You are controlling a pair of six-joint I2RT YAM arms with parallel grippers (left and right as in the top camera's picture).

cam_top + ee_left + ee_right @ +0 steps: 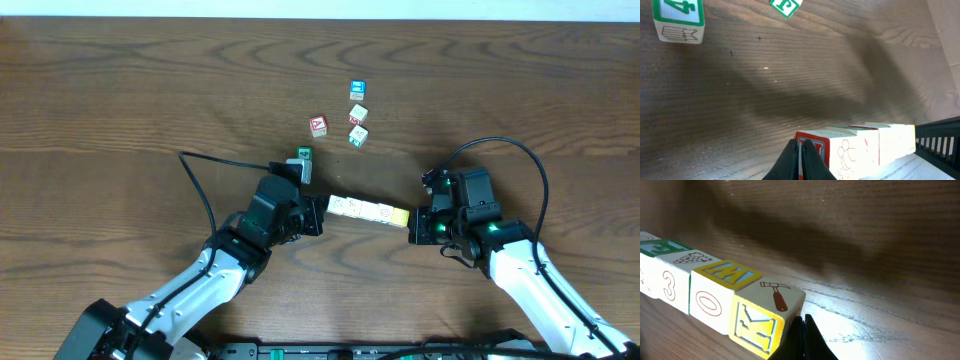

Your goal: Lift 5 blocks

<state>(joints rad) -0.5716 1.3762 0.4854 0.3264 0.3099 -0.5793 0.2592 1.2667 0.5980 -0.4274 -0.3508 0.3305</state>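
A row of several blocks [367, 211] runs between my two grippers, cream cubes with a yellow one [399, 216] at the right end. My left gripper [322, 212] is shut, its closed tips pressed against the row's red-framed left end [815, 147]. My right gripper [412, 222] is also shut, tips pushed against the yellow K block [757, 325]. Neither gripper has anything between its fingers. In the left wrist view the gripper [801, 150] touches the end face; in the right wrist view the gripper [803, 325] does the same. A broad shadow lies on the wood beyond the row, which looks slightly raised.
Loose cubes lie behind: a green-faced one [303, 157] by the left arm, a red one [318, 125], a blue one [356, 90] and two more [358, 114] [357, 135]. In the left wrist view a green "4" cube [679, 17] sits far left. Black cables loop beside both arms.
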